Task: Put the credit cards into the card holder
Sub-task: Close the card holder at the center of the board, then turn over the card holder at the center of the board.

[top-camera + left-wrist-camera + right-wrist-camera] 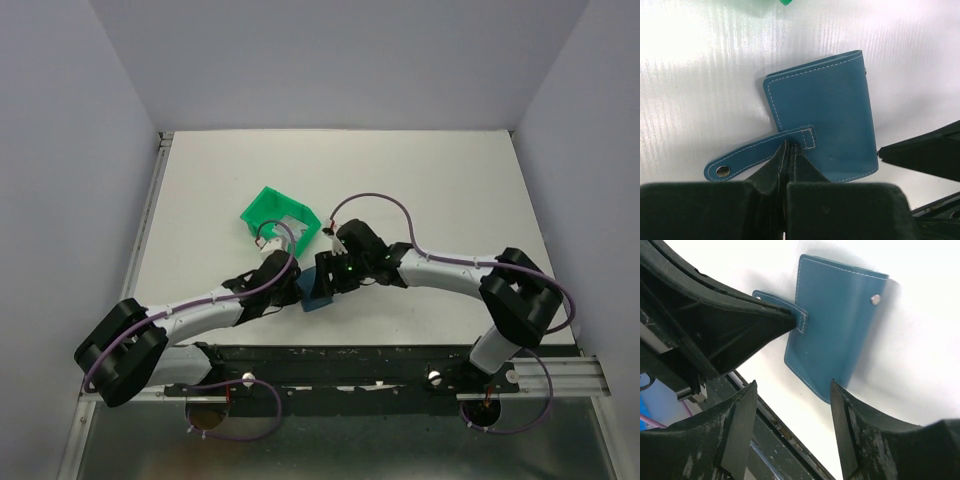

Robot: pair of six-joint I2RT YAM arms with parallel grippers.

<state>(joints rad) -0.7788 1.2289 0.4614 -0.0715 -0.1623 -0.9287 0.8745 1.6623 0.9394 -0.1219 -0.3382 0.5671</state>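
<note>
Top external: logged card holder (318,298) lying flat on white table (420,180) close to the near edge, just in front of green bin (280,215), with left gripper (297,285) and right gripper (325,280) meeting over it. Left wrist: noted left gripper pinched tight on the holder's snap strap (755,159), wallet body closed, blue outside up. Right wrist: recorded right gripper spread wide and gripping nothing, holder's near corner just beside one fingertip, stud (875,299) facing up.

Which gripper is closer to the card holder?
Left. The left gripper is pinched on the card holder at its strap; the right gripper hangs open just off its edge.
</note>
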